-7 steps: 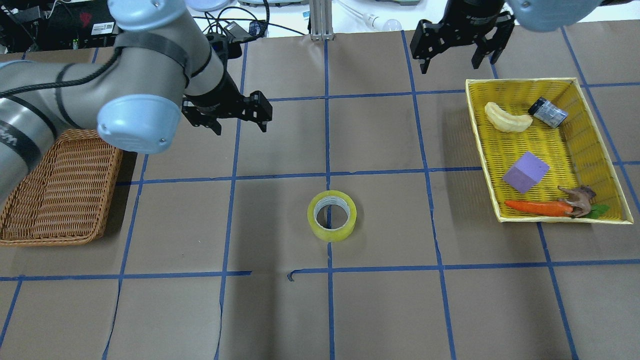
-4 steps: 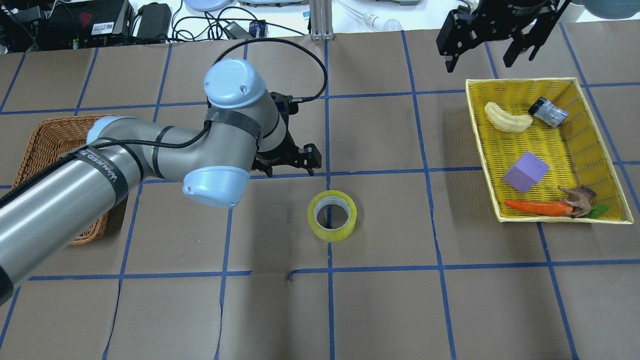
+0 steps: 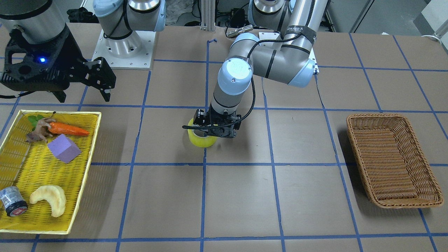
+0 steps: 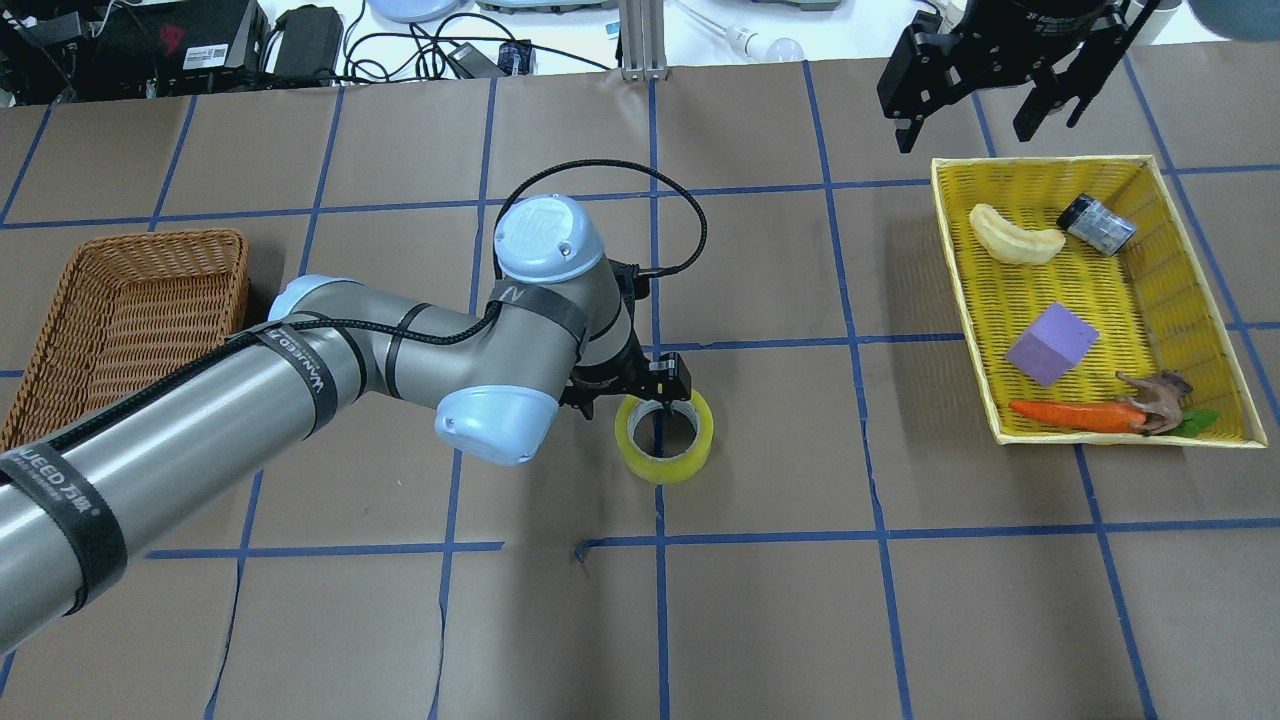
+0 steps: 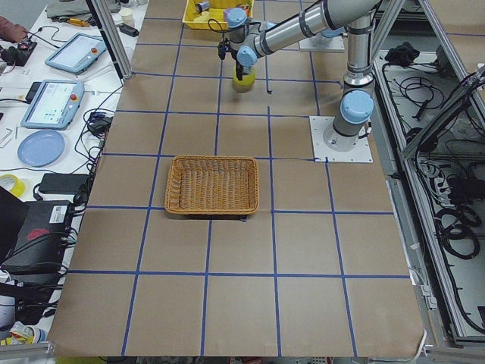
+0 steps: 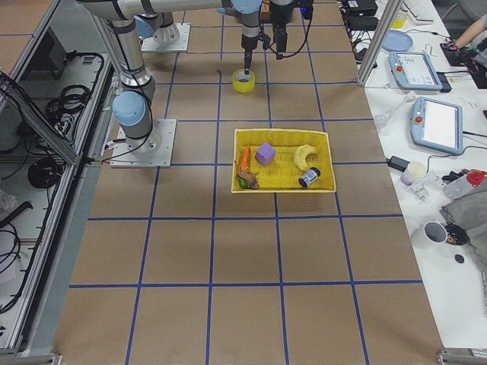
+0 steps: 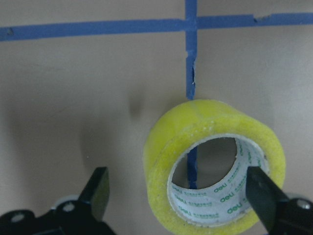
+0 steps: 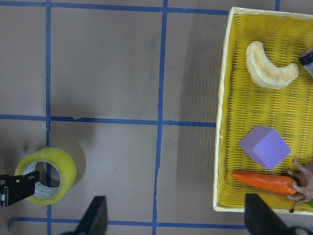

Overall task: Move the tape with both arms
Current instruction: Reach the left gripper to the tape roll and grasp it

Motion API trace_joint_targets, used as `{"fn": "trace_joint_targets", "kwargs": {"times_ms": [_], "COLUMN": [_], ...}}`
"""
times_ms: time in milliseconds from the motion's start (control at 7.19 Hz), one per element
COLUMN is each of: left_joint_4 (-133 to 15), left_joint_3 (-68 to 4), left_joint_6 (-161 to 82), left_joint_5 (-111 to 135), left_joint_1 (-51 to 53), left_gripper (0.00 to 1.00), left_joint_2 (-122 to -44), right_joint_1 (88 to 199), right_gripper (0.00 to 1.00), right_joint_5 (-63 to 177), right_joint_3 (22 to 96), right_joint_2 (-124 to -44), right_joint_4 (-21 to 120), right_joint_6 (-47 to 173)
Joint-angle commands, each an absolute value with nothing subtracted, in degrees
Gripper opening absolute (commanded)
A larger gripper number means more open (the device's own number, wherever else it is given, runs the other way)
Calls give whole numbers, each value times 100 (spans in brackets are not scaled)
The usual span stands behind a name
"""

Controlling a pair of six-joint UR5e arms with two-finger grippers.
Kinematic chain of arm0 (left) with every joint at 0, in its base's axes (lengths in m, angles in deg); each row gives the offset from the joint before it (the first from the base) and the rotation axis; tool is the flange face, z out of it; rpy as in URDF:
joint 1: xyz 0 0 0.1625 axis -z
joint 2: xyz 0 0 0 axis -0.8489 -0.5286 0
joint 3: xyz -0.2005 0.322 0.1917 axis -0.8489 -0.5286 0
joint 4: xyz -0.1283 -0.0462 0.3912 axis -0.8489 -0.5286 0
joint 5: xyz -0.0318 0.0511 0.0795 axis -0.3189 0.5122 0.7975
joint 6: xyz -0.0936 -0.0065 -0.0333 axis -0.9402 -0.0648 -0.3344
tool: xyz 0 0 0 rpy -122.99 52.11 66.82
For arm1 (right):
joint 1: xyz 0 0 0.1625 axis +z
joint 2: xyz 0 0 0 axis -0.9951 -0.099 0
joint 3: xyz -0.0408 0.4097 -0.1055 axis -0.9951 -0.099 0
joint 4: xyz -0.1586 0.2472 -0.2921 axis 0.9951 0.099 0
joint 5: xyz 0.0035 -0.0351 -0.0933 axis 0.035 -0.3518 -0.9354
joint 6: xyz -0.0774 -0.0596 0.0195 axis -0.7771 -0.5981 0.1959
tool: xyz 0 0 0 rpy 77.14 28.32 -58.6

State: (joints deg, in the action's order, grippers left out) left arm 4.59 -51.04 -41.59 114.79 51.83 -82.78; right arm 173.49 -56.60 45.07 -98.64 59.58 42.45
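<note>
The tape (image 4: 665, 468), a yellowish roll with a grey-white core, lies flat on the brown table at the centre; it also shows in the front view (image 3: 202, 141), the left wrist view (image 7: 168, 147) and the right wrist view (image 8: 66, 171). My left gripper (image 4: 630, 390) is open and low at the roll's far side. One finger (image 7: 261, 198) is over the roll's rim, the other (image 7: 98, 188) is outside it. My right gripper (image 4: 985, 95) is open and empty, raised over the far table edge by the yellow tray; it also shows in the front view (image 3: 82, 91).
A yellow tray (image 4: 960, 300) on the right holds a purple cube (image 4: 1052, 343), a carrot (image 4: 1075, 415), a pale banana-shaped piece (image 4: 1015, 238), a dark cylinder (image 4: 1097, 224) and a brown toy. A wicker basket (image 4: 130, 320) sits at the left. Cables lie beyond the far edge.
My left arm has swung from the far left to the centre and lowered its open gripper onto the tape. My right gripper has shifted right and risen a little. The tape has not moved.
</note>
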Motion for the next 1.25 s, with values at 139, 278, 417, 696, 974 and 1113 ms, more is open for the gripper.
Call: {"fn": "trace_joint_targets", "kwargs": {"times_ms": [139, 278, 417, 696, 974, 1113], "left_joint_4": [459, 459, 459, 494, 416, 241], "left_joint_3": [-5138, -5146, -5129, -5103, -4963, -4779], "left_joint_6": [-4163, -4128, -4145, -4189, -4241, -4242], "left_joint_5": [11521, 11513, 11513, 11504, 11530, 11539], "left_joint_1": [5203, 5203, 5203, 5203, 5195, 5142], "left_gripper": [95, 85, 42, 0, 0, 0], "left_joint_2": [-8446, -8498, -8525, -8517, -8447, -8324], "right_joint_1": [17353, 17353, 17353, 17370, 17370, 17370], "right_gripper": [100, 100, 100, 100, 100, 100], "right_joint_5": [-5653, -5653, -5653, -5645, -5645, -5653], "right_joint_3": [4532, 4532, 4532, 4532, 4532, 4532], "right_joint_2": [-9866, -9866, -9866, -9875, -9875, -9875], "right_joint_4": [5957, 5957, 5957, 5957, 5957, 5957], "right_joint_6": [4244, 4244, 4244, 4244, 4244, 4244]}}
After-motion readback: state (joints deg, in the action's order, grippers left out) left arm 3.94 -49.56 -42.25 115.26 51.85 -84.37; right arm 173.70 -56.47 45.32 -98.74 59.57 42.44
